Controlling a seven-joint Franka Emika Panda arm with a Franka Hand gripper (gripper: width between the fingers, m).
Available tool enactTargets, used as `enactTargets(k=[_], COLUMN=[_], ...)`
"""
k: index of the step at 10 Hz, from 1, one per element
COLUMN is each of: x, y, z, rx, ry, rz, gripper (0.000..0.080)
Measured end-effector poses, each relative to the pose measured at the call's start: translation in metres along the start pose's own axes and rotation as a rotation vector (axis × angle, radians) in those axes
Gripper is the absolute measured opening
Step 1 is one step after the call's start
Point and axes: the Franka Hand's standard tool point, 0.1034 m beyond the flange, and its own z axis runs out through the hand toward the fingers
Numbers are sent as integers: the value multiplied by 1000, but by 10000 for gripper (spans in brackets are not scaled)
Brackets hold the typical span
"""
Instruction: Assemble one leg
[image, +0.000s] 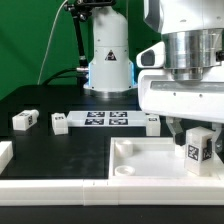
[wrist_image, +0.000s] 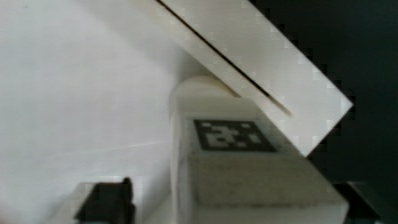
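The leg (image: 197, 150), a small white block with a black-and-white tag, stands slightly tilted at the near right part of the large white panel (image: 140, 165). My gripper (image: 195, 135) is right over it, fingers on either side. In the wrist view the leg (wrist_image: 240, 150) fills the space between the fingers (wrist_image: 107, 200). One finger touches its side and a gap shows between the other finger and the leg, so my gripper (wrist_image: 231, 205) is open. The leg's lower end is hidden, so I cannot tell whether it sits in a socket.
Three more white legs lie on the black table: two at the exterior view's left (image: 24, 120) (image: 59, 123) and one by the marker board's right end (image: 152, 121). The marker board (image: 105, 119) lies behind the panel. The robot base (image: 108, 60) stands at the back.
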Motion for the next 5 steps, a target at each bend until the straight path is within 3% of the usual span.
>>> enactTargets(k=[1,5], x=[0,0], y=[-1,-1], z=[0,0], rx=[1,-5], ry=[1,4], rz=[-123,-567], gripper=[608,647])
